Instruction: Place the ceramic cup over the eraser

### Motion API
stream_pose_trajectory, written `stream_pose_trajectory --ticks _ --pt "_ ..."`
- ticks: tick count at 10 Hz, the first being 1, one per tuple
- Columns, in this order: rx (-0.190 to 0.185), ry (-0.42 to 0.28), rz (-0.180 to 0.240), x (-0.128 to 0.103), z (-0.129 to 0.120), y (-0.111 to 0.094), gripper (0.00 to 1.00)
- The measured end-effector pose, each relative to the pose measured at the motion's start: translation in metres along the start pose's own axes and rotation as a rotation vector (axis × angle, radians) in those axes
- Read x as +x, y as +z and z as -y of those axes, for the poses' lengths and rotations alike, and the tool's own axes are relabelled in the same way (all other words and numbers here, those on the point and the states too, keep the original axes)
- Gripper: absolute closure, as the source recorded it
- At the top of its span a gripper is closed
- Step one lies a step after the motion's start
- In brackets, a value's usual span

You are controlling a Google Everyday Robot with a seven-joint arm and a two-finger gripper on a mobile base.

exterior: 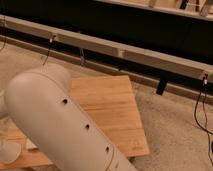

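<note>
My big white arm (60, 125) fills the lower left and covers much of the wooden board (110, 110). The gripper is out of view, hidden somewhere past the arm toward the lower left. A small white tapering shape (9, 149) at the bottom left edge looks like the ceramic cup, standing on the board and partly cut off by the arm and the frame. The eraser is hidden.
The board is a table top above a speckled beige floor (175, 130). Behind it runs a long low metal rail (140, 55) under a dark wall, with a black bracket (161, 85) and thin cables (202, 107) hanging at the right.
</note>
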Motion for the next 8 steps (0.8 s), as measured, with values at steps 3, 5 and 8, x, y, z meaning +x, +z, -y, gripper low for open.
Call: stream_pose_trajectory --ticks 3,5,8 --pt "0.026 0.02 -0.031 0.005 0.012 0.014 0.55" --pt "0.028 0.023 -0.054 0.008 0.012 0.02 0.75" --pt "0.042 0.04 -0.097 0.015 0.016 0.007 1.0"
